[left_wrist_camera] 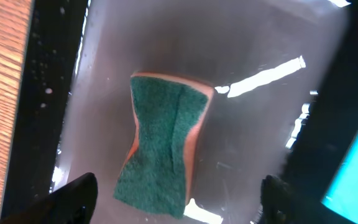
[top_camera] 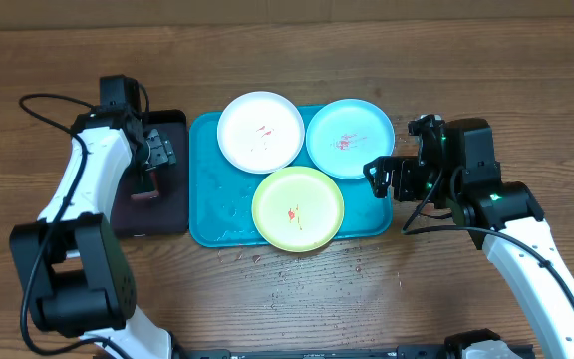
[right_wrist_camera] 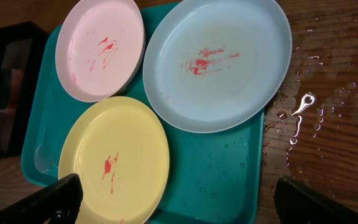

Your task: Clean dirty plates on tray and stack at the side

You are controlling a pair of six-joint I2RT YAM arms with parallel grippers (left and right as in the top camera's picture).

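Left gripper [left_wrist_camera: 179, 198] hanging over the black tray [left_wrist_camera: 260, 50], jaws spread wide with nothing between them, 2 dark fingertips [left_wrist_camera: 79, 196] just entering the wrist view at the lower corners. Directly below, a sponge [left_wrist_camera: 163, 149], green scouring face up over an orange body, pinched in at its waist, lying on the wet floor of that tray and apart from both fingertips. Right gripper [right_wrist_camera: 185, 200] likewise gaping and empty, held at the right edge of the turquoise tray [right_wrist_camera: 229, 168]. On that tray, all 3 plates, unstacked and each marked with red smears: white plate [right_wrist_camera: 101, 50] at the far left, light teal plate [right_wrist_camera: 219, 62] at the far right with its edge out over the tray's right rim, yellow-green plate [right_wrist_camera: 114, 162] at the near middle with its edge over the near rim. All 3 crowded close, rims touching or nearly so; impossible to tell which. Black tray just left of the turquoise one on the wooden table [right_wrist_camera: 334, 93]. Water drops [right_wrist_camera: 303, 106] scattered on the wood to the right of the turquoise tray.
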